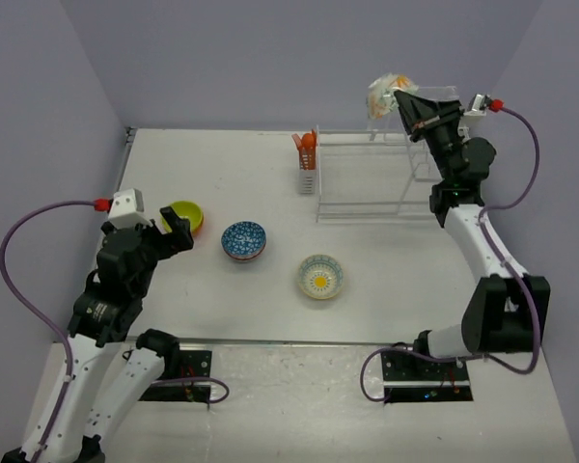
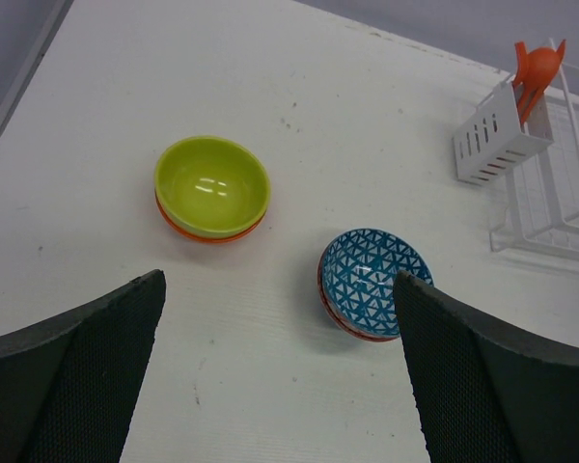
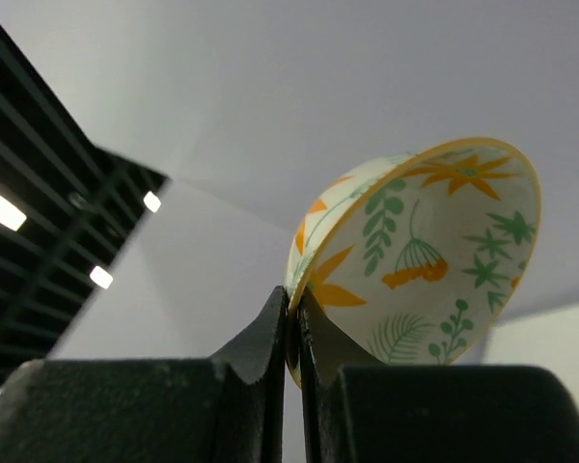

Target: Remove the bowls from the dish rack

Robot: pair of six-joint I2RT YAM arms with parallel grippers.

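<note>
My right gripper (image 1: 398, 96) is shut on the rim of a cream bowl with orange-green leaf print (image 3: 425, 256), held high above the white wire dish rack (image 1: 367, 178); the bowl also shows in the top view (image 1: 382, 95). On the table lie a lime-green bowl stacked in an orange-red one (image 2: 211, 187), a blue patterned bowl (image 2: 374, 282) and a cream bowl with a yellow centre (image 1: 320, 276). My left gripper (image 2: 280, 376) is open and empty, above the table near the green (image 1: 184, 215) and blue (image 1: 243, 240) bowls.
The rack's cutlery basket (image 1: 307, 169) holds orange utensils (image 2: 533, 69) at the rack's left end. The table's back edge meets the wall behind the rack.
</note>
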